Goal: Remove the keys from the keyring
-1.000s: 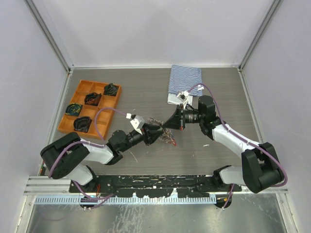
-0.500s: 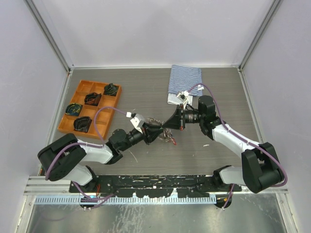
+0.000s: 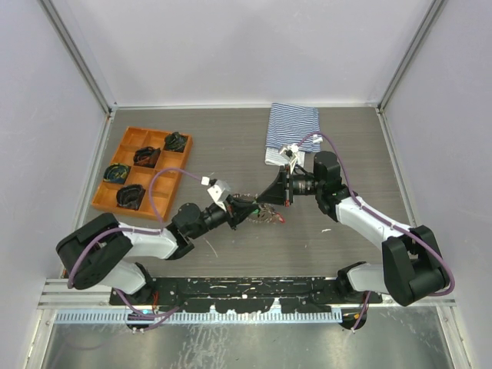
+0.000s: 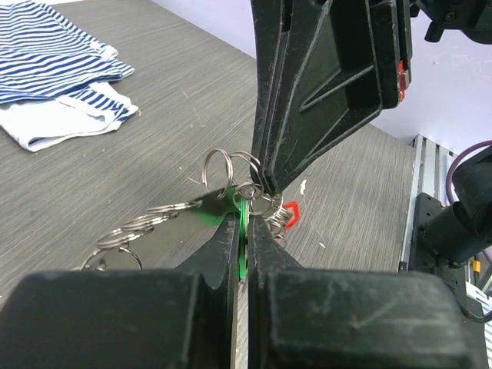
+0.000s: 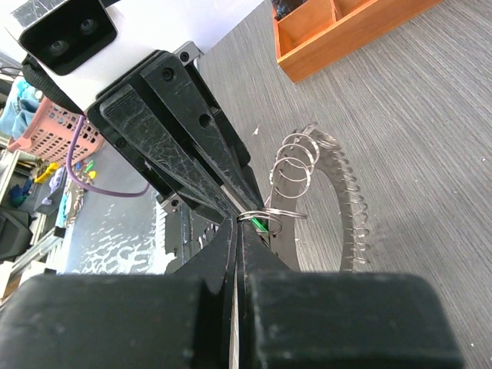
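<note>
Pinched tip to tip
Left gripper (image 4: 246, 219) clamps the green key (image 4: 240, 234); right gripper (image 4: 265, 184) nips the keyring (image 4: 154, 221) touching it

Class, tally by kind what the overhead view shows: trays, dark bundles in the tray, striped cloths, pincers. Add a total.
orange tray: 1
dark bundles: 4
striped cloth: 1
left pincer, right pincer: 2
Total: 8

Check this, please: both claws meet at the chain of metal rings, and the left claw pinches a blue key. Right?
Not quite. The key pinched by the left claw is green, not blue; the left wrist view shows it. The right claw does meet it at the chain of metal rings.
</note>
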